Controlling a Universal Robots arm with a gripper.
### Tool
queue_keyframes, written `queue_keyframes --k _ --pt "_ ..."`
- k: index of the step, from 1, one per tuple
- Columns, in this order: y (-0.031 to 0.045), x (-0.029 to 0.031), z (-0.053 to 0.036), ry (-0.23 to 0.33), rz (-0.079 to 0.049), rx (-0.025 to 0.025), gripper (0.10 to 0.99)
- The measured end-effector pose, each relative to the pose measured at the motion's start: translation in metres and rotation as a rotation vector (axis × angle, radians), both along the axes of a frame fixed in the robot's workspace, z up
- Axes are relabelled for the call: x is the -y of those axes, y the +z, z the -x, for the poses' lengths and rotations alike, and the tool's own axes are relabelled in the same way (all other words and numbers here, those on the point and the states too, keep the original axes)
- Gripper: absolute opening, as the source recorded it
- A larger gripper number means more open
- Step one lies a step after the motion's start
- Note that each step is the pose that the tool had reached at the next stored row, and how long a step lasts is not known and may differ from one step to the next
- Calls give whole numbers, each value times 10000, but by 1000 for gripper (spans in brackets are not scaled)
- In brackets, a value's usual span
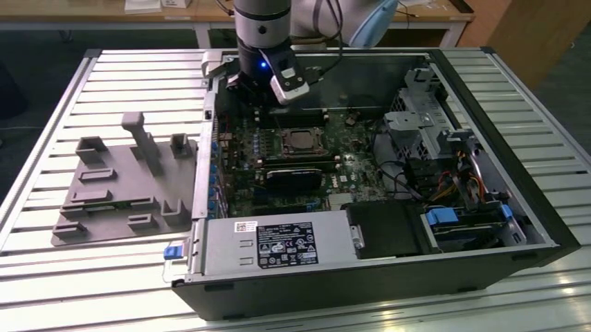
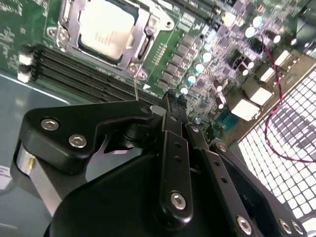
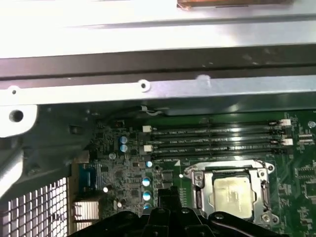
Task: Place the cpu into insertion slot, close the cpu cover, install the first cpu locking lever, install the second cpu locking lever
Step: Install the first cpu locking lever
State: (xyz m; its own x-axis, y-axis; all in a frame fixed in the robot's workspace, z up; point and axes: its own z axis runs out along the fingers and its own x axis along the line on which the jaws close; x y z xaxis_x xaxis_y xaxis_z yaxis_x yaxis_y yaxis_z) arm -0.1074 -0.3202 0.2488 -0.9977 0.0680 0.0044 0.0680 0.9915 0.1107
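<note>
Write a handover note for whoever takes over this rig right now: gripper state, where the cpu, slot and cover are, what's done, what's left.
Gripper: shut and holding nothing. It is over the motherboard near the memory slots, off to one side of the socket.
cpu: seated in the insertion slot.
cpu cover: lying flat, with its window framing the chip's metal top.
Done: cpu placed; the cover looks closed.
Left: the two locking levers. I cannot tell from these views whether either is latched, so check them.
</note>
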Motion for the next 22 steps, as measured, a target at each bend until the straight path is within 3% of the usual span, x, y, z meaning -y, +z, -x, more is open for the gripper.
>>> queue_keyframes --k 2,7,9,11,15,22 --pt "-7 0 15 3 -229 2 102" --pt "-14 0 28 4 -1063 0 102" --pt "-17 0 28 7 -1276 1 102" --pt "-19 -1 28 8 -1350 0 102" --pt "-21 0 -8 9 -1375 0 102" --pt "-24 0 -180 8 -1386 0 102"
